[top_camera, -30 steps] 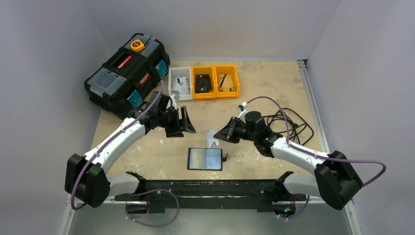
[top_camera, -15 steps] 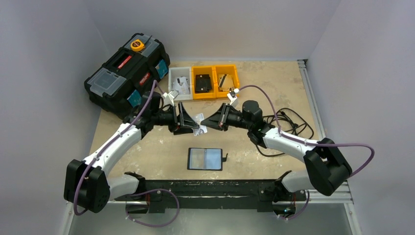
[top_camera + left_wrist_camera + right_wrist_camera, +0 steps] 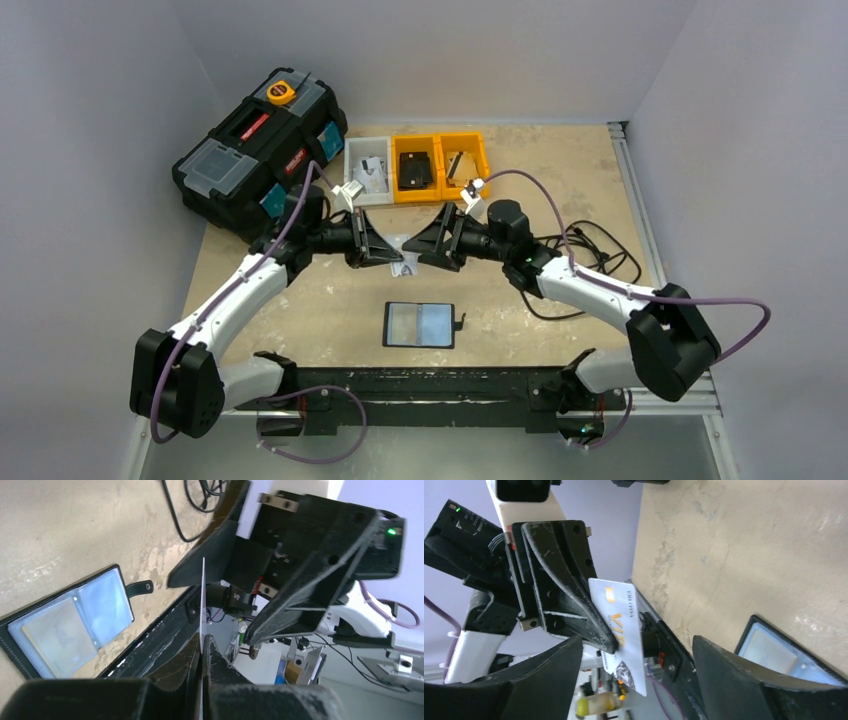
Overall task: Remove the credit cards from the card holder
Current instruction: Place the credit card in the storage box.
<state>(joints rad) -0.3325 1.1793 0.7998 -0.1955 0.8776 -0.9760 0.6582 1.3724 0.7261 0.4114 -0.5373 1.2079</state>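
The left gripper (image 3: 390,255) has just clamped shut on 1 credit card (image 3: 628,620) in mid-air, while the right gripper (image 3: 422,252) has opened and let go. The handover looks complete. The card holder (image 3: 420,325) lies open on the table (image 3: 560,190), near centre.

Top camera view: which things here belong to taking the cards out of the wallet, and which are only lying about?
Job: thin white plastic credit card, pinched in the left gripper; open right gripper facing it; small black bifold card holder, lying open; white bin and two orange bins for the cards.
Lying about: large black toolbox; yellow tape measure on it; black cable.
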